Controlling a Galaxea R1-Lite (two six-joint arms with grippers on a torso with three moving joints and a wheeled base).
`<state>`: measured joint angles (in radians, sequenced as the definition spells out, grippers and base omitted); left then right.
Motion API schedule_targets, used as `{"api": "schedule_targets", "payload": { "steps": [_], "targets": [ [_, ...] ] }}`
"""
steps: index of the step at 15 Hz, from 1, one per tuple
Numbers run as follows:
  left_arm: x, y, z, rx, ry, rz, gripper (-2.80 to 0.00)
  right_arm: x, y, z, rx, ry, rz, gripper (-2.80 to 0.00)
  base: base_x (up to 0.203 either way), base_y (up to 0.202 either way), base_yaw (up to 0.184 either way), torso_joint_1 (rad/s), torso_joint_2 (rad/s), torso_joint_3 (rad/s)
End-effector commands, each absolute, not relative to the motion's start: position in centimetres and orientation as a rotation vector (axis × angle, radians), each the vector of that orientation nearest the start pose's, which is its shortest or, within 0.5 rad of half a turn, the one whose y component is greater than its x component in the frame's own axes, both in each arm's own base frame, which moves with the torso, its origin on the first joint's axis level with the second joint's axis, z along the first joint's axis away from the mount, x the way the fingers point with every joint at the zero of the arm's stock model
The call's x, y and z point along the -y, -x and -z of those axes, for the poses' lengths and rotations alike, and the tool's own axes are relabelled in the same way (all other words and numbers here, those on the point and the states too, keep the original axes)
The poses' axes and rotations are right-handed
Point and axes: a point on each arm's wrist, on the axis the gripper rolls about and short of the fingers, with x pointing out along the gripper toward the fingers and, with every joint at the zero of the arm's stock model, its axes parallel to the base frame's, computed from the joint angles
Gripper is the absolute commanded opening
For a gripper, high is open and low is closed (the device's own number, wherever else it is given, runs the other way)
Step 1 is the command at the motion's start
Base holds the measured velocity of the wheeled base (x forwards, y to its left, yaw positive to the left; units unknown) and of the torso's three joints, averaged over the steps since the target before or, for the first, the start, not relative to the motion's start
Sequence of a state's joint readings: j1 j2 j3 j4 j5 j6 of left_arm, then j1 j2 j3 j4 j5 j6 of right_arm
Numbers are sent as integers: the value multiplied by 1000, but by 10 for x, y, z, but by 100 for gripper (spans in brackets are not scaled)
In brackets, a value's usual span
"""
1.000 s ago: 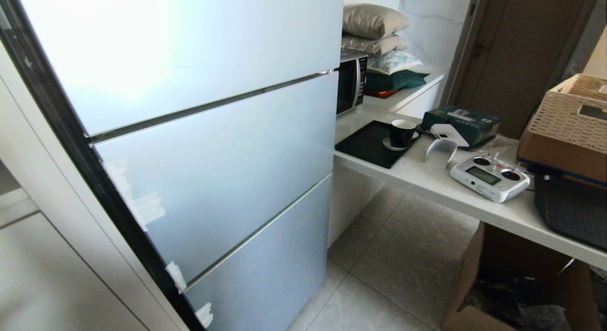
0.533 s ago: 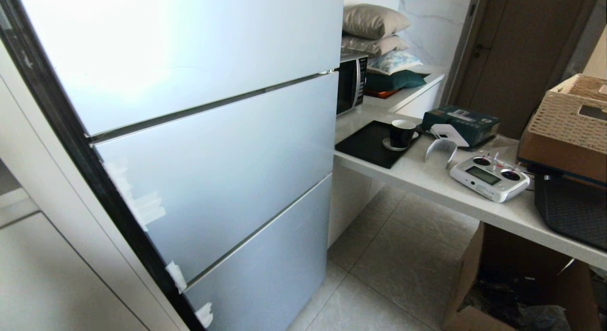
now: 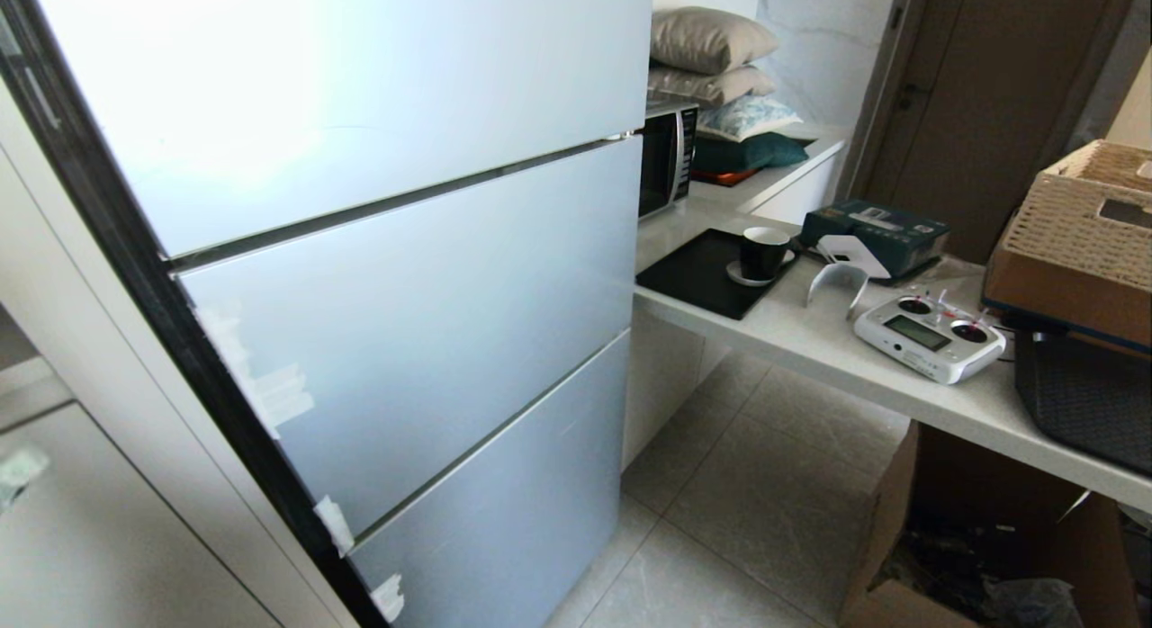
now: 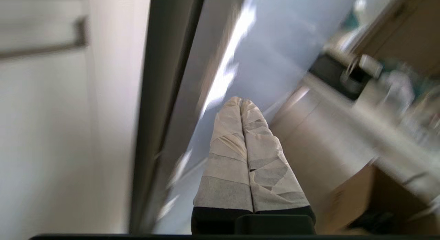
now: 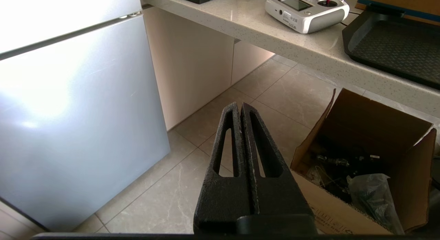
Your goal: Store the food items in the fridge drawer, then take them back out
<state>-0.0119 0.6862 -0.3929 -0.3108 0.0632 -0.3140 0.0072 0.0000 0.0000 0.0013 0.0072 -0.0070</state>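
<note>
A: Where is the drawer, and where is the food?

B: Neither shows. The fridge [image 3: 396, 277] fills the left and centre of the head view with all three silver-blue door panels closed, so the drawer lies hidden behind them and no food item can be seen near either set of fingers.

A: The left gripper?

B: The left gripper [image 4: 240, 101], its fingers [image 4: 228, 147] wrapped in pale tape, has them pressed together with nothing between. In its blurred wrist view it sits at lower centre, tips toward a fridge panel, the fridge's dark side edge to the left of the frame.

A: And the right?

B: The right gripper [image 5: 239, 105] has its black fingers [image 5: 225, 154] pressed together too, empty, at the lower centre of its wrist view over the tiled floor [image 5: 275, 95]. The lowest fridge panel is at that frame's left, an open cardboard box [image 5: 374, 130] at lower right.

A: Around them?

B: A counter [image 3: 810, 336] runs across the right of the head view, holding a black cup [image 3: 763, 252], a white remote controller [image 3: 927, 337] and a wicker basket [image 3: 1080, 219]. A microwave [image 3: 668, 156] stands just beside the fridge, cushions [image 3: 711, 39] above it.
</note>
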Motion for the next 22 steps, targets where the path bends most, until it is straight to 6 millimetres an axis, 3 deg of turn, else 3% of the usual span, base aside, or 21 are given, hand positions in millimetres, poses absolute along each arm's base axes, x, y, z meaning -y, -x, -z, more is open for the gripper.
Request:
{"api": "schedule_targets", "payload": {
  "steps": [1, 3, 6, 10, 18, 22],
  "targets": [
    [-1, -118, -219, -41, 394, -73, -280, 0, 23, -75, -3, 8, -15, -280, 0, 0, 0, 0, 0, 0],
    [-8, -150, -232, -1, 493, -117, -280, 0, 23, -75, -3, 8, -15, -280, 0, 0, 0, 0, 0, 0],
    [-31, -180, -238, 40, 545, -229, -280, 0, 23, -75, -3, 8, -15, -280, 0, 0, 0, 0, 0, 0],
    [-39, -204, -222, 5, 551, -242, -280, 0, 23, -75, -3, 8, -15, -280, 0, 0, 0, 0, 0, 0],
    [-40, -238, -197, -20, 555, -172, -280, 0, 23, -75, -3, 8, -15, -280, 0, 0, 0, 0, 0, 0],
    [-33, -238, -195, -16, 587, -135, -280, 0, 23, -75, -3, 8, -15, -280, 0, 0, 0, 0, 0, 0]
  ]
}}
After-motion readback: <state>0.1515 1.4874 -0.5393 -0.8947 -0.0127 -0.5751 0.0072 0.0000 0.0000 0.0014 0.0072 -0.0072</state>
